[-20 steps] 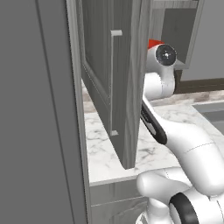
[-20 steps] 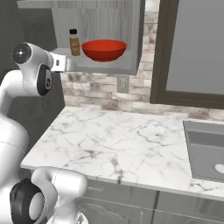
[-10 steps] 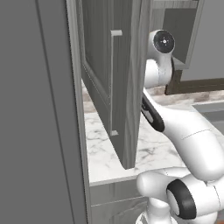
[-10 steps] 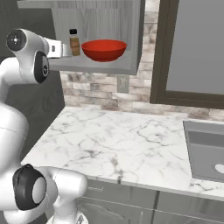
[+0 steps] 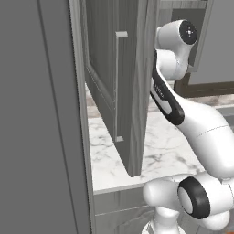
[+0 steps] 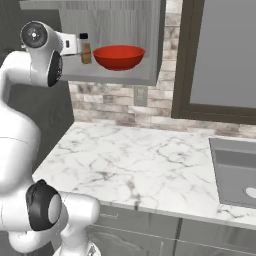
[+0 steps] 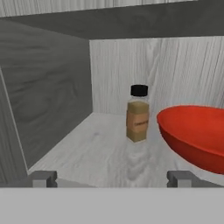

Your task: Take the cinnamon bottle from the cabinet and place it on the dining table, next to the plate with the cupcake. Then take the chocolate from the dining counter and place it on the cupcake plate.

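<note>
now level with the open cabinet (image 6: 112, 75), wrist raised from a lower, nearer pose a second ago and pushed in toward the shelf mouth. in the right base view, hand drawn up just left of the bottle (image 6: 86, 49), where half a second back a clear gap was left between them. door (image 5: 119, 91) swung wide and standing edge-on beside the arm in the left base view, well out of the way.

gripper (image 7: 111, 178) spread wide, both tips apart at the bottom of the hand view and nothing between them. bottle (image 7: 138, 114) upright on the shelf floor, toward the back wall, much nearer the red bowl than the left side wall. bowl's rim just beside the bottle on its right, apparently not touching. bottle slightly right of the line between the tips, and not yet inside their span.

meaning for the task: approach to the first pick nearly complete, grasp not yet made. likely next: a short push deeper along the shelf, a small shift toward the bowl side to centre the bottle, then a squeeze on the body below the black cap. main risk the bowl: little room for the right finger, so a nudge of the rim or a tipped bottle quite possible. table, plate, cupcake and chocolate all for later.
</note>
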Available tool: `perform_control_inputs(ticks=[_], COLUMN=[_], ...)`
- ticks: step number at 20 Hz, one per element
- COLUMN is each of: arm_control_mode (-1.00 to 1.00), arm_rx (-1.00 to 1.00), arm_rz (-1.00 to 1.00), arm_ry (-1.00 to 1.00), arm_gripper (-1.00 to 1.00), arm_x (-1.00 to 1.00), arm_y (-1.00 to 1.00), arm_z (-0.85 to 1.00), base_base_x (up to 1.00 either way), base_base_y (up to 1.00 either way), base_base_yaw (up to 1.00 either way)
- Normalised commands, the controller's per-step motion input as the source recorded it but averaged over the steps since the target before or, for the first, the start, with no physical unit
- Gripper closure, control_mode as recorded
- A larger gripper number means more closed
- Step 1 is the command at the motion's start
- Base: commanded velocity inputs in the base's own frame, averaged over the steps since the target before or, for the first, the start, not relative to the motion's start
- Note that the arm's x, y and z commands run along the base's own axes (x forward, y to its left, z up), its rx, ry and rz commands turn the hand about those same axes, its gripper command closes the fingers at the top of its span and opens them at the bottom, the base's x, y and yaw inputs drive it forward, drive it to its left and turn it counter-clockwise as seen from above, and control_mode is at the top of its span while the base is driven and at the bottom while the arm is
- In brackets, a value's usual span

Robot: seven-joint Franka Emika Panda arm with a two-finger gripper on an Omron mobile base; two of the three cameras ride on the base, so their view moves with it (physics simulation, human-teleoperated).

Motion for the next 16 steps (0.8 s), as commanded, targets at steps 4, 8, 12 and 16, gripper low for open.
perform_control_inputs(ticks=[4,8,12,16], arm_control_mode=[-1.00,-1.00,-1.00,-1.00], arm_rx=[0.00,0.06,0.04,0.03], arm_rz=[0.06,0.07,0.06,0.04], arm_ry=[0.00,0.00,0.04,0.08], arm_gripper=[-1.00,-1.00,-1.00,-1.00], arm_x=[0.10,0.18,0.28,0.27], arm_y=[-0.09,-0.16,-0.10,-0.11], arm_z=[0.00,0.00,0.00,-0.04], base_base_x=[0.00,0.00,0.00,0.00], base_base_y=[0.00,0.00,0.00,0.00], base_base_yaw=[0.00,0.00,0.00,0.00])
